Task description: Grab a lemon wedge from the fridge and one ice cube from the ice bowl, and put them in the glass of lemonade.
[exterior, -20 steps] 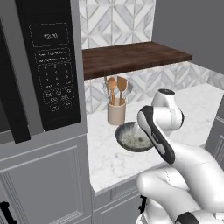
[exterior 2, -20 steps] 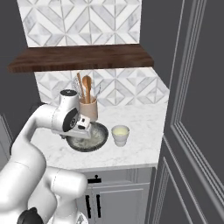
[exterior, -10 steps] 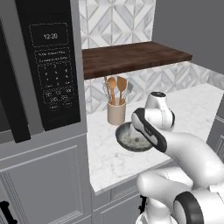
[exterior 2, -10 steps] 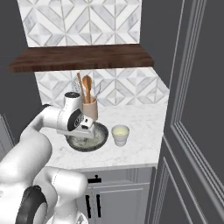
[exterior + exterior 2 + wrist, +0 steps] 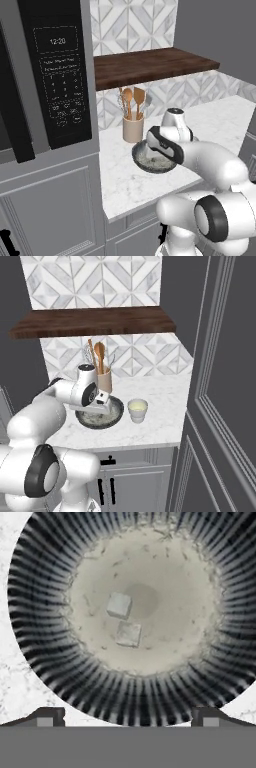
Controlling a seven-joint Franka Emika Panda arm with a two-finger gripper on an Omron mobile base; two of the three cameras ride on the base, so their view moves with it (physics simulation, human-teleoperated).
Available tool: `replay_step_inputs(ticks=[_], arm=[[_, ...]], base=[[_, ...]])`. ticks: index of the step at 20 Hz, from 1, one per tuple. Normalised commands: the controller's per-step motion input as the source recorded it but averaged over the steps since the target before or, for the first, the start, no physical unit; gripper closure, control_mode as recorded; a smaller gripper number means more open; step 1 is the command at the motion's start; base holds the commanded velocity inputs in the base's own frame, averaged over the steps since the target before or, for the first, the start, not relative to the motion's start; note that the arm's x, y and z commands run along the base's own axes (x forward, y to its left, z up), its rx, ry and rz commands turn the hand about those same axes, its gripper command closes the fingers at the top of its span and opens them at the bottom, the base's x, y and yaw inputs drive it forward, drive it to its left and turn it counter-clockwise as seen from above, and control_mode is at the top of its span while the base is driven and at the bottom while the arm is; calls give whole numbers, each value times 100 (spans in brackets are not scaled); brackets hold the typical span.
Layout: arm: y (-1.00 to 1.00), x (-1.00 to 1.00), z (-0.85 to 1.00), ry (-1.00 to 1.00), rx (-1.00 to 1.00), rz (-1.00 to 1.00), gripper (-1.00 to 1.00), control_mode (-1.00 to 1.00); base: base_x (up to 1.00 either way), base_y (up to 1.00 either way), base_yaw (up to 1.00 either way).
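Note:
The ice bowl (image 5: 102, 415), dark-rimmed and pale inside, sits on the marble counter in front of the utensil crock. In the hand view the ice bowl (image 5: 60, 572) holds two ice cubes (image 5: 119, 605) close together near its middle. My gripper (image 5: 127, 714) hangs straight above the bowl, open, with its fingertips (image 5: 47, 717) wide apart and nothing between them. From the base views my hand (image 5: 100, 401) hovers over the bowl. The glass of lemonade (image 5: 137, 410) stands just right of the bowl. The lemon wedge and the fridge are out of view.
A beige crock with wooden spoons (image 5: 132, 127) stands right behind the bowl. A dark wooden shelf (image 5: 150, 65) overhangs the counter's back. A black microwave (image 5: 55, 75) fills the tall cabinet on the left, and a tall dark grey panel (image 5: 225, 381) bounds the counter on the right.
My hand has swung left and come down over the ice bowl, with the arm stretching forward. The gripper has stayed open. Bowl, glass and crock have not moved.

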Motion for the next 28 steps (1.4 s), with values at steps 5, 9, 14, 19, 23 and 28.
replay_step_inputs(ticks=[5,9,14,19,23,28], arm=[[0,35,-23,0,-1,0,-100,-100],[0,30,-24,1,-1,0,-100,-100],[0,26,-24,2,-1,0,-100,-100],[0,20,-28,3,-2,0,-100,-100],[4,8,-27,7,-1,0,100,-100],[1,6,-16,3,0,0,100,-100]], base=[[0,0,0],[0,0,0],[0,0,0],[0,0,0],[0,0,0],[0,0,0]])
